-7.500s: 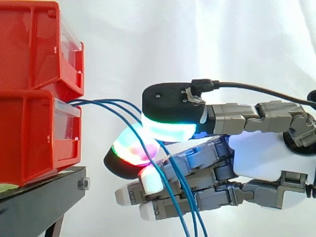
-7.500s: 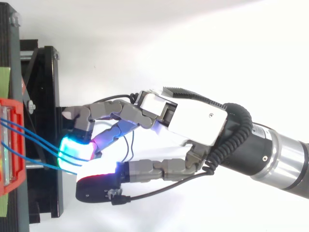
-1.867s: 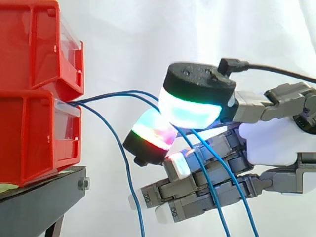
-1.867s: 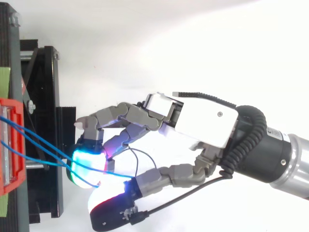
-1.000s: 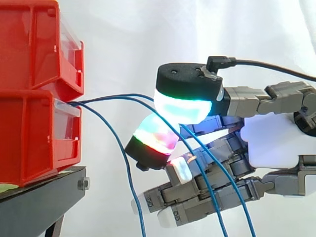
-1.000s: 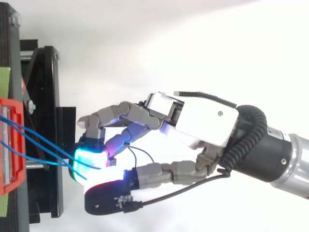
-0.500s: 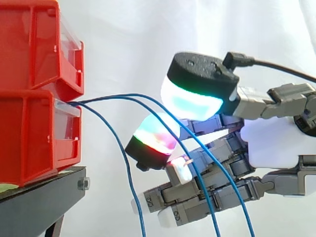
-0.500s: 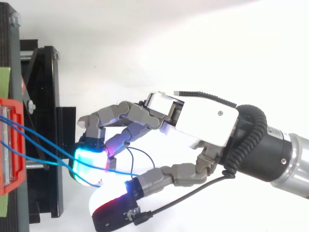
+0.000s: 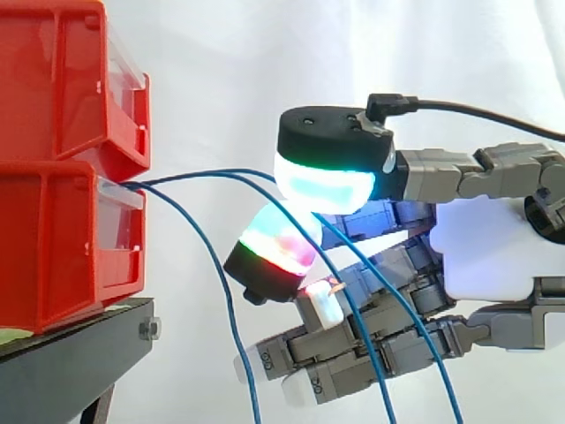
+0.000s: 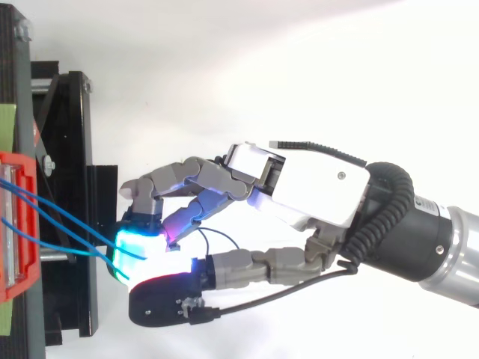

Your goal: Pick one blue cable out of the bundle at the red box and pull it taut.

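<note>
Hand, apparently pinching a blue cable, sits clear of the red box edge.

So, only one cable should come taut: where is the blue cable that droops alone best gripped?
Probably the lone blue cable on its steep stretch beside the lower red bin, where it hangs apart from the other two cables. Come level from the hand's side, pinching across it; at the bin all three bunch.

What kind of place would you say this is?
Most likely a robotics lab test rig: a plain white curtain as backdrop, red bins stacked on a black stand, and a robot hand closed on thin blue cables that run out from the bins.
</note>
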### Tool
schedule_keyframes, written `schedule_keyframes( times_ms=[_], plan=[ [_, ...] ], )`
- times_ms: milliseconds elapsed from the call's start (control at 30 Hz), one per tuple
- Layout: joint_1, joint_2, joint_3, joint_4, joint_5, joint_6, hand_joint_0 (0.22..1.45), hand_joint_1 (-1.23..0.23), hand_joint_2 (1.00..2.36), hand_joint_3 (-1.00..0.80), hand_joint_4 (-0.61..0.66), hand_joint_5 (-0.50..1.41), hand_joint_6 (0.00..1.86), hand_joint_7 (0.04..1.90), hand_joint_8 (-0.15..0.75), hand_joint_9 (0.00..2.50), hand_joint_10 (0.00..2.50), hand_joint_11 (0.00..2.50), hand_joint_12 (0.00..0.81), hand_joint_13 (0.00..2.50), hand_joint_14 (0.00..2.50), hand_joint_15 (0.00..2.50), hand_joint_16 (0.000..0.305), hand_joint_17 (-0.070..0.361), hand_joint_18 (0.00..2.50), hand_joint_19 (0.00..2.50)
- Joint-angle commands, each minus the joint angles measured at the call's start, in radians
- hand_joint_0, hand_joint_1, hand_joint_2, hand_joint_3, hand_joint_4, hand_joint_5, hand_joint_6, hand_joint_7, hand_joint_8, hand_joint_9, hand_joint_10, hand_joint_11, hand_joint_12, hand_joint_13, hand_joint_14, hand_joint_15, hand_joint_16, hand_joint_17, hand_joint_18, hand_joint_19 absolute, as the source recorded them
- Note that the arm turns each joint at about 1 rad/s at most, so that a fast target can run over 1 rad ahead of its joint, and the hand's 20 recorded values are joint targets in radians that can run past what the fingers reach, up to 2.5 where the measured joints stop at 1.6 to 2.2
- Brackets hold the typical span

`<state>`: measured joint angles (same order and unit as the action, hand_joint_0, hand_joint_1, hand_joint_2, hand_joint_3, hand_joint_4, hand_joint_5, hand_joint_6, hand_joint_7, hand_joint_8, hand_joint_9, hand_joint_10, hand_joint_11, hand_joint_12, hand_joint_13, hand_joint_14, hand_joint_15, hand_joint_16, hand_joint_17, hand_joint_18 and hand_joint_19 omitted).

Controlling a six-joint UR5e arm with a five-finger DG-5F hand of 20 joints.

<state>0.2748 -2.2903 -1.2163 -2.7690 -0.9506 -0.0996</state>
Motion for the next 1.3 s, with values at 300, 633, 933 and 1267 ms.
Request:
schedule_keyframes(
  times_ms=[300,633,933,1267],
  plan=[
    [0.001,0.000,0.000,-0.001,0.000,-0.002,0.55,-0.90,1.00,-0.50,0.21,-0.15,0.87,1.15,0.361,0.98,0.02,1.03,0.426,0.47,0.00,0.13,0.056,0.125,0.47,0.18],
    [0.000,0.000,0.000,-0.001,-0.004,-0.009,0.44,-0.58,1.00,-0.50,0.18,-0.09,0.83,1.13,0.405,1.14,0.02,0.95,0.473,0.55,0.00,0.16,0.065,0.145,0.54,0.23],
    [0.000,-0.001,0.000,-0.001,-0.004,-0.011,0.55,-0.52,1.00,-0.47,0.16,-0.09,0.81,1.15,0.366,1.12,0.02,0.95,0.435,0.52,0.01,0.17,0.057,0.128,0.47,0.27],
    [0.000,-0.001,0.000,-0.001,-0.005,-0.014,0.57,-0.55,1.02,-0.22,0.16,-0.09,0.79,1.13,0.378,1.10,0.02,0.94,0.447,0.51,0.01,0.17,0.059,0.132,0.46,0.26]
  ],
)
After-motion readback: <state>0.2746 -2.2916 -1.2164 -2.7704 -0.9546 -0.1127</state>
